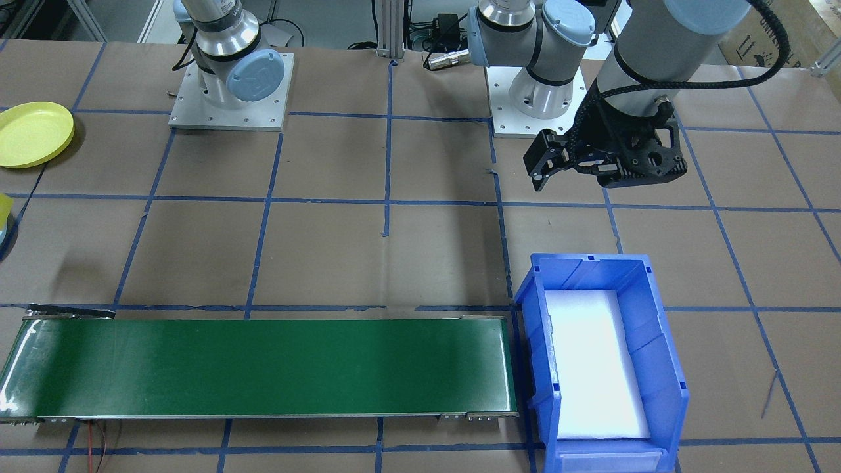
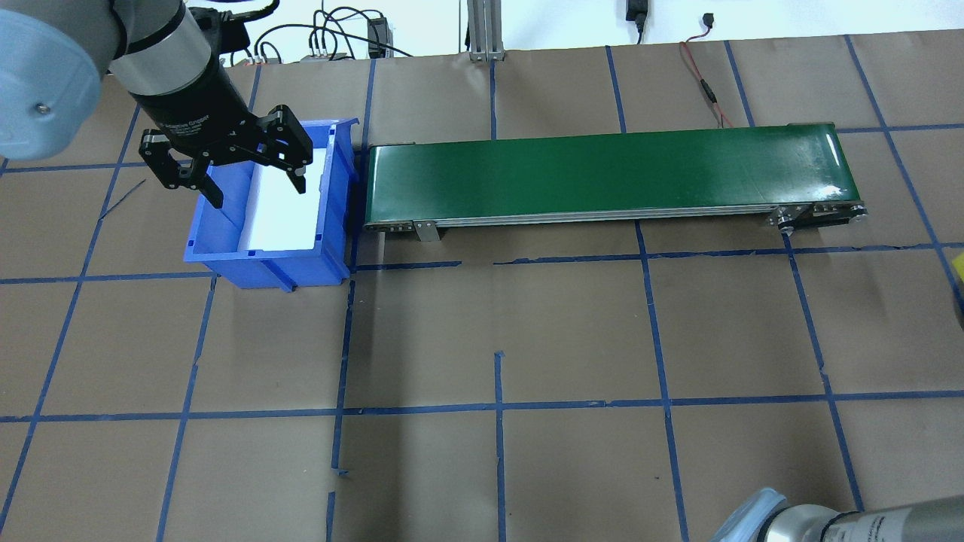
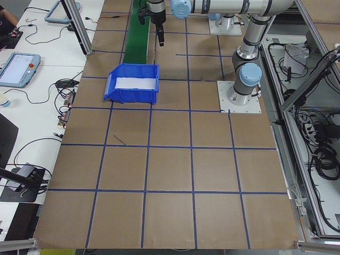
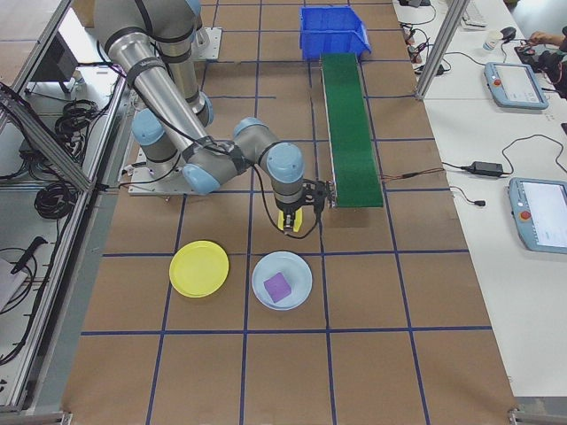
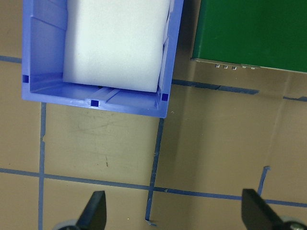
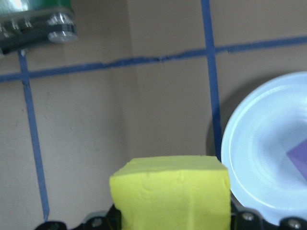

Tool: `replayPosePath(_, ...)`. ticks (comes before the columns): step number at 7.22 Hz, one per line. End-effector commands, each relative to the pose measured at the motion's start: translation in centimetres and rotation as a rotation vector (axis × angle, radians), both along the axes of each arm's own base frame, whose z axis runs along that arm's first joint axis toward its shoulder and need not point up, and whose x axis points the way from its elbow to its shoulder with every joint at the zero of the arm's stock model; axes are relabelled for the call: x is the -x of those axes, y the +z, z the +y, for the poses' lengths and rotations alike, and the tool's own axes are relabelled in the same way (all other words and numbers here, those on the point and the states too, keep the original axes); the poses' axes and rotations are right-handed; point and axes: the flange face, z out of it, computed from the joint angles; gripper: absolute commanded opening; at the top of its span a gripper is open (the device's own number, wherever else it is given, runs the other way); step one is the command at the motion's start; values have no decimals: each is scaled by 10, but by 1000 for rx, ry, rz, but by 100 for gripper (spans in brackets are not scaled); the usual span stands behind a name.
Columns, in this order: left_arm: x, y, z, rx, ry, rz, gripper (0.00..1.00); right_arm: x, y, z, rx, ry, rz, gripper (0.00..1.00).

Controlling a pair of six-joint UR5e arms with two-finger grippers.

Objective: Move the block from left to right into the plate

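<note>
The green conveyor belt [image 2: 610,175] is the thing to steer by. At one end of it, just beside, stands the blue bin [image 2: 273,218] with a white foam pad [image 5: 115,43] lying in it. Beyond the belt's other end, on the brown table [image 4: 381,328], lie two plates side by side: the pale yellow plate [image 4: 199,268], which has nothing on it, and a pale blue plate [image 4: 282,280] with a purple block [image 4: 277,287] sitting in it.

The left gripper [image 2: 230,169] hangs near the bin end of the belt, over the table beside the bin, on the side of the robot bases, jaws spread wide and holding nothing; its wrist camera shows both fingertips [image 5: 96,211] far apart over bare paper. The right gripper [image 4: 297,217] hovers just off the belt's far end, jaws closed on a yellow block [image 6: 170,194], and it is not over either plate yet.

My worry is the wrong plate. The blue plate lies nearer the gripper than the yellow one, and in the right wrist view only the blue plate [image 6: 268,153] shows, so a drop aimed by that camera could land there. The block looks like soft foam, so it might also bounce or roll off a shallow rim if released high.

Only the exterior right view shows both plates whole and the held block together. The front-facing view catches the yellow plate and slivers of the held block and the blue plate at its edge, and the overhead view misses both plates.
</note>
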Motion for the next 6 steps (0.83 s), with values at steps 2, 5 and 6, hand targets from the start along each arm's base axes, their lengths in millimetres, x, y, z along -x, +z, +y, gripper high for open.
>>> replayPosePath(2,0,0,0,0,1,0,100,58,-42,121,-54,-131,-64,35)
replayPosePath(5,0,-2,0,-3,-1,0,100,81,-62,173,-55,-172,-43,71)
replayPosePath(6,0,-2,0,-3,-1,0,100,85,-64,176,-57,-179,-34,99)
